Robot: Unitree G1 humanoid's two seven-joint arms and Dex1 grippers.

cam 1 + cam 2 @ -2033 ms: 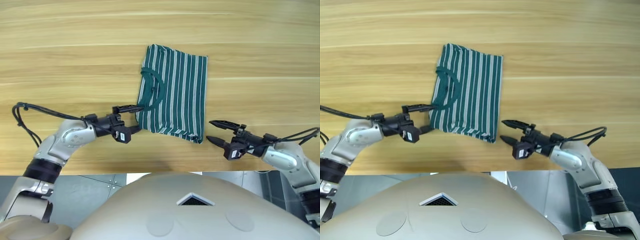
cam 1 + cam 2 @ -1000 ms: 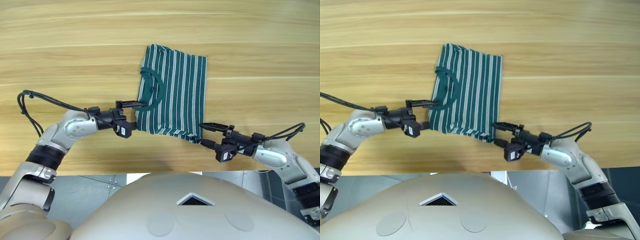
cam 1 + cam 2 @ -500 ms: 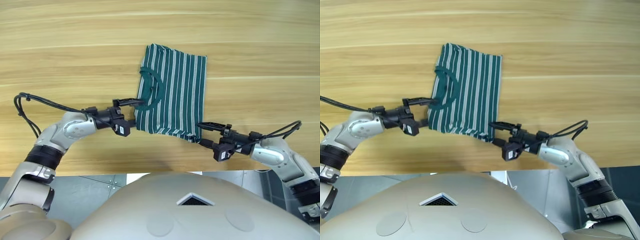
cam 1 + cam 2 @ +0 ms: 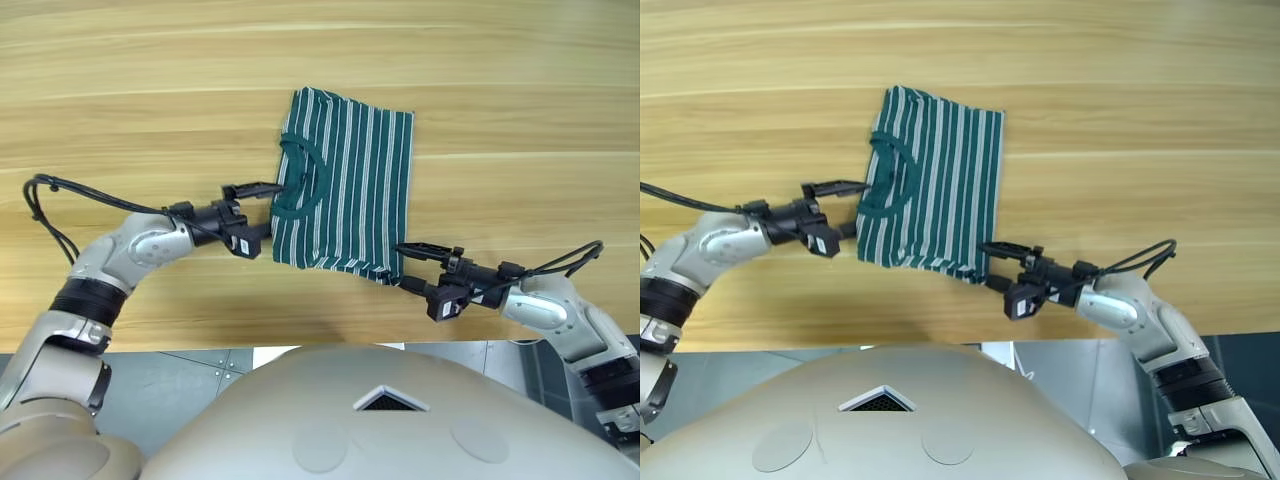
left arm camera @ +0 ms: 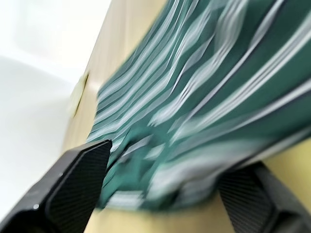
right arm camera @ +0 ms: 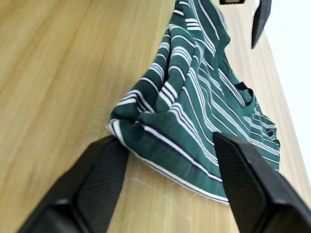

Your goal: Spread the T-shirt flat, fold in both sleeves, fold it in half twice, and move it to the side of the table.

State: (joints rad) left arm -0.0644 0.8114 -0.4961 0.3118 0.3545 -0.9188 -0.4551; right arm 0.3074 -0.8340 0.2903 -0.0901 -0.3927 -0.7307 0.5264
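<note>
**Both pincers set at the near hem for the second fold**

The pale wooden table (image 4: 520,120), smooth with long straight grain, carries the T-shirt (image 4: 350,190) near its middle, toward the robot's edge. The shirt is soft dark-green knit with thin white stripes. It lies as a narrow oblong with the whole collar (image 4: 300,185) ring by its left edge, so I judge one half-fold done and the second in hand. The left gripper (image 4: 275,208) straddles the near-left edge, fingers apart, cloth between them but not pinched. The right gripper (image 4: 400,265) stands likewise released around the rumpled near-right corner. The next move calls for both to clamp together, then carry the hem evenly to the far edge.
</note>
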